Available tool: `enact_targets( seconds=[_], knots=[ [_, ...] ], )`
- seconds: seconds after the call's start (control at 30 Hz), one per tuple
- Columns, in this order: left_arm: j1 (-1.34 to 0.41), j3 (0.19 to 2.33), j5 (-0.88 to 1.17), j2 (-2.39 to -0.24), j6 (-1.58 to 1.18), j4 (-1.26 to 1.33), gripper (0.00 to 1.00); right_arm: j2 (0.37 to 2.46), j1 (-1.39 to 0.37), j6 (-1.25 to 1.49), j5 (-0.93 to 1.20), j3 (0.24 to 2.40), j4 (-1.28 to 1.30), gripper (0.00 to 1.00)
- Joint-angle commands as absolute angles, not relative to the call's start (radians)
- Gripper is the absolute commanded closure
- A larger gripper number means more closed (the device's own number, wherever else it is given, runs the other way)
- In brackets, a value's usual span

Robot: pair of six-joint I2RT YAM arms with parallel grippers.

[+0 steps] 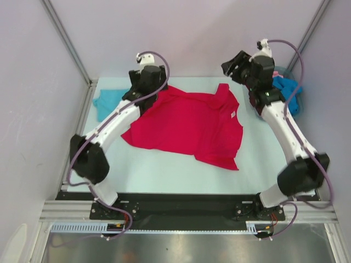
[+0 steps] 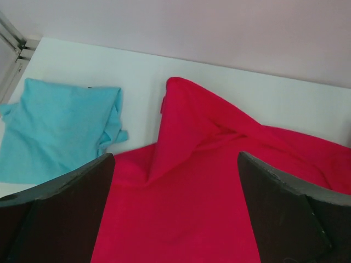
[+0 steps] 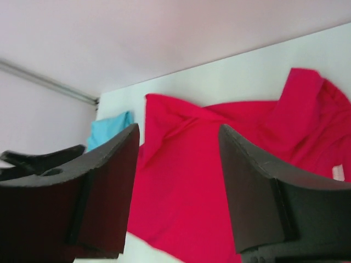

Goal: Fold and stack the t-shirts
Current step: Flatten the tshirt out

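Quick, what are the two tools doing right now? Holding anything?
Left tool: open, holding nothing, above the red shirt.
Right tool: open, holding nothing.

Bare table (image 1: 164, 172) runs along the near side betw. the red t-shirt (image 1: 186, 123) and my arm bases, so I've room to pass low there. The shirt covers the centre, w/ a raised fold at its far-left corner just ahead of my left gripper (image 2: 175, 159). Teal t-shirt (image 1: 107, 101) fills the far-left corner, blue t-shirt (image 1: 289, 90) sits far right, to the right of my right gripper (image 3: 178, 131), and walls (image 1: 33, 109) shut in left, right & far.
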State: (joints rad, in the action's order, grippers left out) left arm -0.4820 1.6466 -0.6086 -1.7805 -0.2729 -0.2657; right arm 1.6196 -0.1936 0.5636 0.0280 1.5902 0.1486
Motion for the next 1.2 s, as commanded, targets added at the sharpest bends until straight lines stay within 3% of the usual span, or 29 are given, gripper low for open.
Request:
enact_targets(
  seconds=[0.0,0.3,0.47,0.83,1.17],
  knots=[
    [-0.546,1.468,-0.575,-1.611,-0.391,-0.347,0.0,1.403,-0.244,0.583,-0.09,1.391,0.245,0.36],
    [-0.491,0.903,-0.298,-1.321,-0.649,-0.21,0.0,1.089,-0.229,0.663,-0.072,0.928,0.267,0.37],
    [-0.427,0.759,-0.171,-1.233,-0.716,-0.121,0.0,0.994,-0.173,0.716,0.041,0.712,0.22,0.37],
    [-0.341,0.517,0.028,-1.161,-0.856,0.046,0.0,0.85,-0.057,0.794,0.172,0.531,0.259,0.38],
    [-0.341,0.35,0.028,-0.971,-0.899,-0.055,0.0,0.576,-0.054,0.824,0.167,0.442,0.529,0.38]
  ],
)
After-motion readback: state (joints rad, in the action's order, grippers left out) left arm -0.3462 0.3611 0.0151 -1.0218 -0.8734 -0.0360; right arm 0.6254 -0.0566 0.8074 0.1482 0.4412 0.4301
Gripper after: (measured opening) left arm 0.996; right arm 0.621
